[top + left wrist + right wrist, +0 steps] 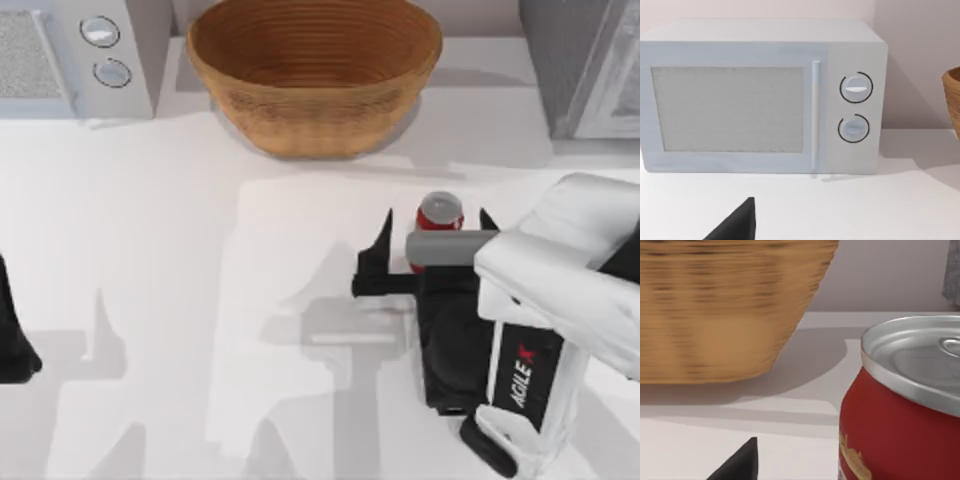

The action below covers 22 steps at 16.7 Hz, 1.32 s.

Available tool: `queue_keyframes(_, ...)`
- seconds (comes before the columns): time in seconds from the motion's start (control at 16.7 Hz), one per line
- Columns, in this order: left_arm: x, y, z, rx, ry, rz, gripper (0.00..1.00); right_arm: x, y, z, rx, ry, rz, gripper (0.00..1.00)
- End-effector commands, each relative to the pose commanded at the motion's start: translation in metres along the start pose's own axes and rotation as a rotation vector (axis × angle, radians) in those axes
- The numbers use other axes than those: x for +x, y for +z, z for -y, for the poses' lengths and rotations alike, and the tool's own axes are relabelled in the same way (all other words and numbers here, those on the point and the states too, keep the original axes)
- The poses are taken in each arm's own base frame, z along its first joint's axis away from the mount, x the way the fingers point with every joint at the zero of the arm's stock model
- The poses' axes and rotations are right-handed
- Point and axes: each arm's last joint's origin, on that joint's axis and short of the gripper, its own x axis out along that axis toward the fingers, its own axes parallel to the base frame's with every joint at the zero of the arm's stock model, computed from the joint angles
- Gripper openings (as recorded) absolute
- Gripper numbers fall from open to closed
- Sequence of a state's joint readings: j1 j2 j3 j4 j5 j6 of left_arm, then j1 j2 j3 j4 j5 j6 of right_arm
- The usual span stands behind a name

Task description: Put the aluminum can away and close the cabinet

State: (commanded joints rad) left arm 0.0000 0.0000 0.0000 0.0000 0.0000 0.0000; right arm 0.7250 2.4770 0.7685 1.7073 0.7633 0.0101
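Observation:
The aluminum can (440,213), red with a silver top, stands upright on the white table right of centre. My right gripper (437,216) is open around it, one black finger on each side, with a gap between each finger and the can. The right wrist view has the can (900,410) very close, with one fingertip (740,462) beside it. The grey cabinet (588,70) stands at the back right corner. My left gripper (12,345) is parked at the table's left edge, open and holding nothing; one fingertip (737,225) of it shows in the left wrist view.
A large wicker bowl (314,70) sits at the back centre, just behind the can. A white microwave (70,55) with two dials stands at the back left, and the left wrist camera faces the microwave (760,95).

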Motion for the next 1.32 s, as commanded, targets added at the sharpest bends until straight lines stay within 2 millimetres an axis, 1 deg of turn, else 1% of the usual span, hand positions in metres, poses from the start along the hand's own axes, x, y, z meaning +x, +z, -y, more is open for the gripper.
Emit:
queue_keyframes(0.72,0.0,0.0,0.0,0.0,0.0,0.0,1.0,0.0,0.0,0.0,0.0,0.0,0.0,0.02)
queue_keyframes(0.78,0.0,0.0,0.0,0.0,0.0,0.0,1.0,0.0,0.0,0.0,0.0,0.0,0.0,0.0)
queue_keyframes(1.32,0.0,0.0,0.0,0.0,0.0,0.0,1.0,-0.0005,0.0002,-0.0006,0.001,0.003,-0.001,0.0)
